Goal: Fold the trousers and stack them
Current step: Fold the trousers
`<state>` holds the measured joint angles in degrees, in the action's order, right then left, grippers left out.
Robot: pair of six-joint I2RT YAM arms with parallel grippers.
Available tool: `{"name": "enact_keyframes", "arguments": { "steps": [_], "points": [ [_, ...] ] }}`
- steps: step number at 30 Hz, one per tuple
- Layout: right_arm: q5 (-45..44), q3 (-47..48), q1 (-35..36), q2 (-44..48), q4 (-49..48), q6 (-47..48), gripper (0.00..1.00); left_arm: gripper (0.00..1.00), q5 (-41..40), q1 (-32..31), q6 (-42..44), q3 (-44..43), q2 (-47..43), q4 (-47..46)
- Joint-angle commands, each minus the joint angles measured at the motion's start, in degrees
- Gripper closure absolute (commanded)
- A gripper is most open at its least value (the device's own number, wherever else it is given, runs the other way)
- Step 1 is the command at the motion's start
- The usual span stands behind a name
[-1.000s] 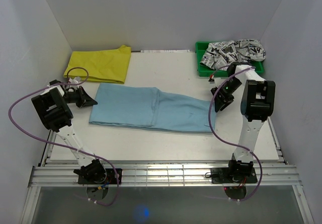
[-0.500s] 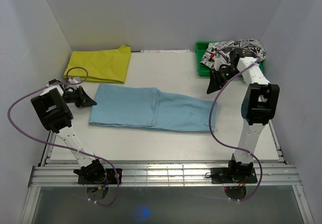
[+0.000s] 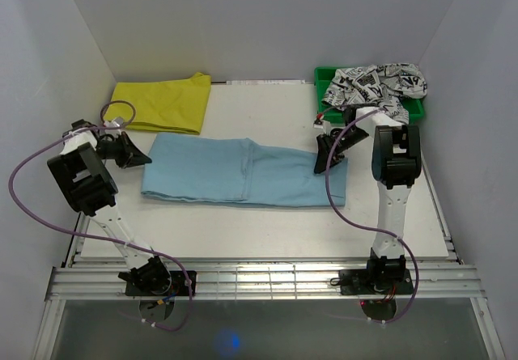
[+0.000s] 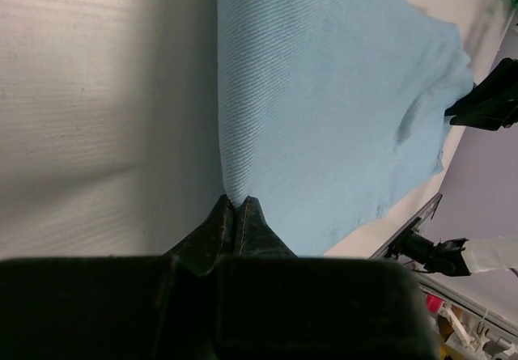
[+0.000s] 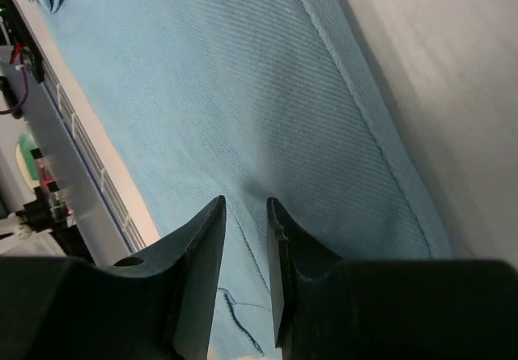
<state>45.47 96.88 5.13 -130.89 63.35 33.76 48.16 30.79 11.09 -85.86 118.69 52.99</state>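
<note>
The light blue trousers [image 3: 235, 170] lie flat and spread lengthwise across the middle of the table. My left gripper [image 3: 148, 160] is at their left end. In the left wrist view its jaws [image 4: 235, 202] are pressed together with the cloth's edge [image 4: 324, 93] pinched between the tips. My right gripper [image 3: 322, 163] stands over the right end of the trousers, pointing down at the cloth. In the right wrist view a narrow gap separates its jaws [image 5: 245, 205]. Their tips rest on the blue fabric [image 5: 202, 69], which puckers slightly there.
A folded yellow garment [image 3: 162, 105] lies at the back left. At the back right, a green bin [image 3: 324, 111] holds a crumpled black-on-white printed garment [image 3: 376, 83]. White walls close in three sides, and a metal rail runs along the near edge.
My right arm has swung from beside the green bin down onto the trousers' right end, and its jaws have narrowed. The left gripper, still shut, has shifted slightly left and back.
</note>
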Motion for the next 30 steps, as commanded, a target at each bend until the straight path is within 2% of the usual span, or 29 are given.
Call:
{"name": "enact_keyframes", "arguments": {
  "steps": [1,4,8,14,15,19,20,24,26,27,30],
  "points": [
    [-1.18,5.24,-0.64,0.45,-0.35,1.66,0.66,1.00,2.10,1.38,-0.72,-7.46,-7.95,1.58],
    [-0.91,6.13,-0.82,3.70,3.70,4.38,0.59,1.00,6.06,1.12,-4.84,-11.51,-9.18,2.55],
    [-3.72,3.15,-1.78,8.44,7.05,6.67,0.56,1.00,8.44,-1.42,-8.71,-14.85,-11.19,3.61],
    [-4.96,-0.29,-4.07,8.73,6.00,5.53,0.57,1.00,9.23,-8.80,-15.48,-16.61,-14.54,3.61],
    [-4.09,-0.29,-4.07,8.20,4.95,4.75,0.57,1.00,8.88,-11.68,-16.10,-16.96,-15.24,3.44],
    [0.66,4.25,-3.72,3.81,1.77,1.66,0.57,1.00,5.90,-19.43,-21.62,-18.81,-16.13,2.73],
    [1.63,5.50,-3.55,2.67,2.12,2.71,0.57,1.00,2.41,-20.93,-23.03,-20.03,-16.13,2.30],
    [10.58,7.45,-3.46,3.80,7.03,6.40,0.55,1.00,-3.32,-28.30,-27.96,-22.76,-15.25,0.62],
    [13.92,4.91,-3.46,5.37,8.88,7.63,0.55,1.00,-5.00,-29.81,-29.97,-23.73,-14.20,-0.17],
    [16.20,3.50,-3.37,5.82,9.59,8.42,0.55,1.00,-6.57,-32.95,-30.60,-24.78,-13.76,-0.78],
    [18.24,-3.08,-3.37,6.35,10.13,8.17,0.55,1.00,-8.08,-36.22,-32.36,-26.19,-12.09,-2.27]
  ]
}}
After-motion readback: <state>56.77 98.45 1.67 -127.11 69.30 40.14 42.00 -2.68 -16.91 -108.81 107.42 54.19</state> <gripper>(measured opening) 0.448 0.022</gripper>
